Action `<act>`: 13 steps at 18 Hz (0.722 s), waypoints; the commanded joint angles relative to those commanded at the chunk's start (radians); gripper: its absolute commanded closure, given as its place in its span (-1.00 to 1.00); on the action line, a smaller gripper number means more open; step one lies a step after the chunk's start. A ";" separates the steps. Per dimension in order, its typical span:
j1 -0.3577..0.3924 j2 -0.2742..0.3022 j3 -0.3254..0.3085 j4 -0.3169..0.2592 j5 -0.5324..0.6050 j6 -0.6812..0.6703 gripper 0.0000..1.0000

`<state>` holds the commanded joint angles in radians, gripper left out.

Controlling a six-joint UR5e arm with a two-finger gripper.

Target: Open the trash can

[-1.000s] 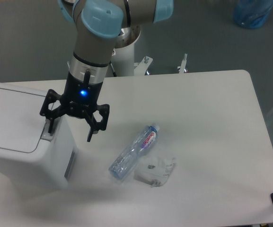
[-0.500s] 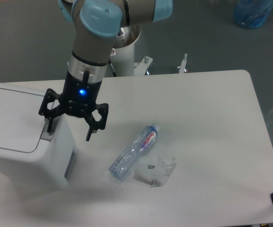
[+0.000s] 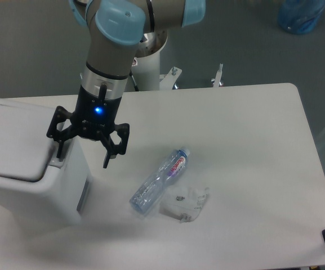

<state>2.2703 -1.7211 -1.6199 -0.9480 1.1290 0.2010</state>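
Nearest the camera on the white rectangular table [image 3: 252, 169], a crumpled clear plastic wrapper [image 3: 186, 203] lies just beside a clear plastic water bottle [image 3: 160, 180] resting on its side, cap toward the far right. At the table's left edge stands the large boxy white plastic trash can [image 3: 21, 180], its long axis running left to right and its flat lid tilted slightly up at the right. Over its right rim hangs the black two-finger gripper [image 3: 83, 153], jaws spread wide and grasping nothing; one fingertip [image 3: 59, 152] meets the rim by the lid's edge, the other hangs beyond the bin's side. Beyond the table, a blue translucent container [image 3: 301, 15] sits on the grey floor.
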 joint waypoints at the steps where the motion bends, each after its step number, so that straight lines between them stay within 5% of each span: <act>1: 0.000 -0.002 0.000 0.000 0.000 0.000 -1.00; 13: 0.043 0.037 0.015 0.000 0.017 0.000 -1.00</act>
<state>2.3131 -1.6844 -1.6045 -0.9480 1.1458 0.2010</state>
